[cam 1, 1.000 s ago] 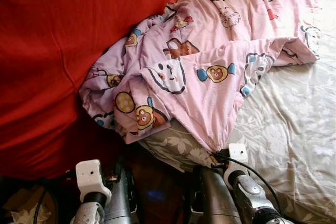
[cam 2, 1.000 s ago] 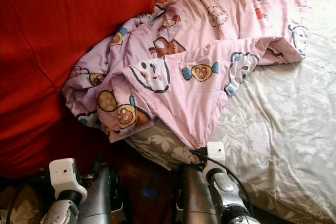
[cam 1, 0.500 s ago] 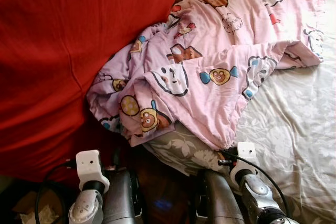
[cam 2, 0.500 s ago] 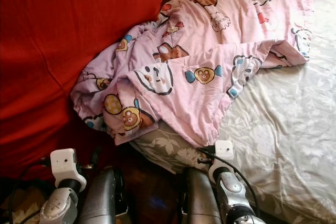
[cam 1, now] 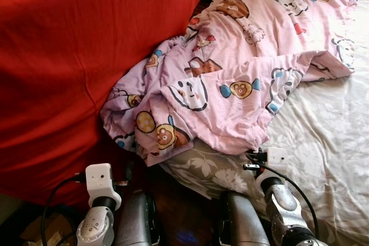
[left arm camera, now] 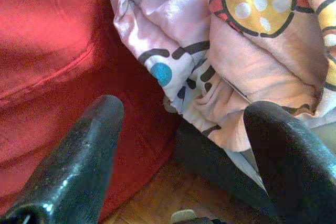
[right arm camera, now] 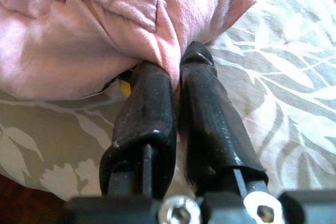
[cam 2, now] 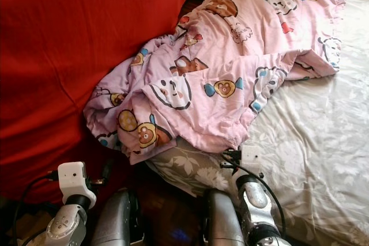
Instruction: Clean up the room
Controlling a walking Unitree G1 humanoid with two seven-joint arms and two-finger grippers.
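A pink blanket (cam 1: 230, 79) printed with cartoon animals lies crumpled on the bed, its left side bunched against a big red cloth (cam 1: 75, 56). The right wrist view has my right gripper (right arm camera: 176, 64) shut on a fold at the blanket's (right arm camera: 105, 19) near edge, just over the grey leaf-patterned sheet (right arm camera: 283, 77). My right arm (cam 1: 281, 197) reaches up to that edge from below. In the left wrist view my left gripper (left arm camera: 186, 116) is open, low beside the bed, facing the blanket's hanging corner (left arm camera: 247, 51), with nothing between its fingers. My left arm (cam 1: 98, 211) is at the bottom left.
The grey sheet (cam 1: 323, 131) covers the bed to the right of the blanket. The red cloth stands like a wall on the left. Dark wooden floor (cam 1: 184, 229) shows between my arms, and crumpled paper (cam 1: 34, 231) lies at the bottom left corner.
The view has shifted. My right gripper has moved a little right and further over the bed, taking the blanket's edge with it. The left arm stays low.
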